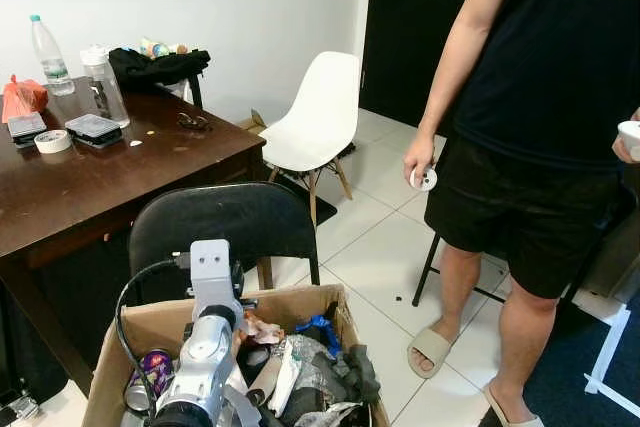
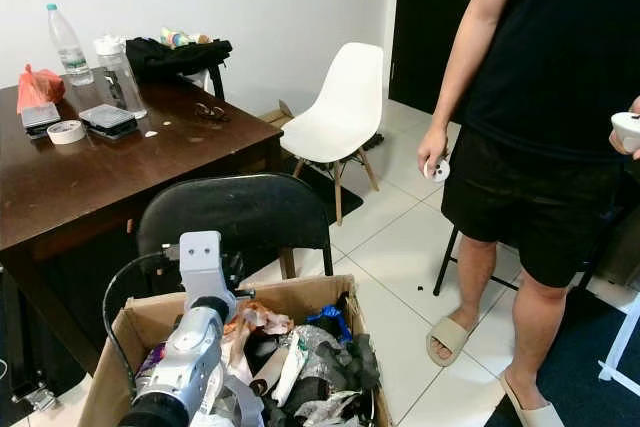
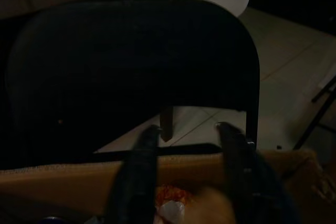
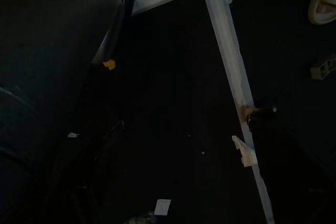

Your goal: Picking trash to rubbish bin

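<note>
Cardboard box (image 1: 150, 322) of trash below left gripper (image 3: 186, 135), fingers apart, empty; black chair (image 1: 225, 222) just behind box. Right gripper state: cannot tell.

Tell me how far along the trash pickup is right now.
Done: the cardboard box already holds a heap of trash. In hand: nothing; the left gripper hangs open and empty over the box. Left: I can't make out any loose trash on the floor tiles.
</note>
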{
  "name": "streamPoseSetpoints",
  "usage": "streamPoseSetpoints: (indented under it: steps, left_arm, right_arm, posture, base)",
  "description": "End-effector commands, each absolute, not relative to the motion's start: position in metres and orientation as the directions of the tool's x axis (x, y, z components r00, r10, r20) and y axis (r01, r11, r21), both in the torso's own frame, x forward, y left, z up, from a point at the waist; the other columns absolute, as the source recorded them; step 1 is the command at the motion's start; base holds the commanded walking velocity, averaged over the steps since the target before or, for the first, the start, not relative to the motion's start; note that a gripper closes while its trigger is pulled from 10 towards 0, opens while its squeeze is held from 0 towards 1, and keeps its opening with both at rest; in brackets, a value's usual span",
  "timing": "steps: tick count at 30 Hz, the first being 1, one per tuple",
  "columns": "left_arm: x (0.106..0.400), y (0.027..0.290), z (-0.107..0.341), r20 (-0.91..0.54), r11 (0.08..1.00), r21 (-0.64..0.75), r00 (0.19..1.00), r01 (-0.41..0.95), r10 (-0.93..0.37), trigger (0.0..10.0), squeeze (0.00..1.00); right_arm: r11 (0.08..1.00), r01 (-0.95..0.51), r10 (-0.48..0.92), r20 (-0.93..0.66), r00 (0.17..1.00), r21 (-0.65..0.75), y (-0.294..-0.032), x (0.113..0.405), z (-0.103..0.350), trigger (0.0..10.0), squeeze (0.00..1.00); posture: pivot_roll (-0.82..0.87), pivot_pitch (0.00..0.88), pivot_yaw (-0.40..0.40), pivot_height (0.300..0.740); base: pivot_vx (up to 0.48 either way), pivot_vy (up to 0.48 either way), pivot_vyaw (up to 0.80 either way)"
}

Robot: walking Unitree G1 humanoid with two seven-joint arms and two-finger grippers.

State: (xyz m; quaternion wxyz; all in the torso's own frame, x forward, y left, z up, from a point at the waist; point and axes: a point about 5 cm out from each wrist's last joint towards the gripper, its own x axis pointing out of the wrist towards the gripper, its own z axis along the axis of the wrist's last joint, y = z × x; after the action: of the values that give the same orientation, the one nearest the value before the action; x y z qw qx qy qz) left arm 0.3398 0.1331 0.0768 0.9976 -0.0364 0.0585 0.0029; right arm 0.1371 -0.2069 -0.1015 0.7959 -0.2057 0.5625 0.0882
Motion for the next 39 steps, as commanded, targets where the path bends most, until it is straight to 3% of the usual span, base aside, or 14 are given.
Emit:
streamPoseSetpoints:
  steps: [1, 5, 6, 7, 8, 11, 14, 21, 27, 39]
  left_arm:
    - [0.336, 0.136, 0.069, -0.140, 0.999, -0.035, 0.990, -0.012, 0.007, 10.0, 1.00]
    - [0.331, 0.135, 0.062, -0.141, 0.993, -0.069, 0.985, 0.094, -0.103, 10.0, 1.00]
    - [0.329, 0.135, 0.060, -0.139, 0.984, -0.112, 0.978, 0.140, -0.155, 10.0, 0.30]
    - [0.329, 0.135, 0.060, -0.139, 0.984, -0.112, 0.978, 0.140, -0.155, 10.0, 0.30]
    - [0.326, 0.142, 0.056, -0.150, 0.979, -0.130, 0.973, 0.157, -0.176, 10.0, 0.00]
    - [0.313, 0.165, 0.037, -0.239, 0.977, -0.135, 0.951, 0.168, -0.196, 10.0, 0.00]
    - [0.309, 0.173, 0.033, -0.257, 0.979, -0.136, 0.949, 0.153, -0.184, 10.0, 0.00]
    - [0.276, 0.212, -0.002, -0.405, 0.995, -0.103, 0.913, 0.002, -0.044, 10.0, 0.00]
    - [0.258, 0.220, -0.018, -0.467, 0.995, -0.099, 0.883, -0.013, -0.035, 10.0, 0.00]
    - [0.259, 0.214, -0.019, -0.466, 0.995, -0.104, 0.883, 0.003, -0.052, 10.0, 0.00]
  right_arm:
    - [0.903, -0.379, -0.070, -0.940, 0.333, -0.202, -0.202, 0.131, -0.104, 10.0, 0.00]
    - [0.902, -0.383, -0.070, -0.941, 0.332, -0.202, -0.203, 0.131, -0.104, 10.0, 0.00]
    - [0.901, -0.383, -0.070, -0.941, 0.332, -0.202, -0.203, 0.131, -0.104, 10.0, 0.00]
    - [0.901, -0.383, -0.070, -0.941, 0.332, -0.202, -0.203, 0.131, -0.104, 10.0, 0.00]
    - [0.901, -0.383, -0.070, -0.941, 0.332, -0.202, -0.203, 0.131, -0.104, 10.0, 0.00]
    - [0.901, -0.386, -0.067, -0.941, 0.330, -0.200, -0.202, 0.131, -0.104, 10.0, 0.00]
    - [0.901, -0.387, -0.066, -0.942, 0.330, -0.198, -0.201, 0.131, -0.104, 10.0, 0.00]
    - [0.894, -0.407, -0.048, -0.944, 0.327, -0.187, -0.195, 0.132, -0.105, 10.0, 0.00]
    - [0.891, -0.416, -0.041, -0.943, 0.330, -0.185, -0.192, 0.134, -0.105, 10.0, 0.00]
    - [0.888, -0.420, -0.044, -0.944, 0.328, -0.188, -0.192, 0.134, -0.105, 10.0, 0.00]
  posture:
    - [-0.10, 0.068, 0.047, 0.740]
    - [-0.10, 0.067, 0.047, 0.740]
    - [-0.10, 0.067, 0.048, 0.740]
    - [-0.10, 0.067, 0.048, 0.740]
    - [-0.09, 0.067, 0.048, 0.740]
    - [-0.09, 0.069, 0.047, 0.740]
    - [-0.08, 0.071, 0.046, 0.740]
    - [-0.05, 0.072, 0.041, 0.740]
    - [-0.04, 0.069, 0.036, 0.740]
    - [-0.04, 0.068, 0.030, 0.740]
  base:
    - [0.000, 0.000, 0.00]
    - [0.000, 0.000, 0.00]
    - [0.000, 0.000, 0.00]
    - [0.000, 0.000, 0.00]
    - [0.000, 0.000, 0.00]
    - [0.000, 0.000, 0.00]
    - [0.000, 0.000, 0.00]
    - [-0.249, 0.000, 0.00]
    - [-0.401, 0.000, 0.00]
    - [-0.404, 0.000, 0.00]
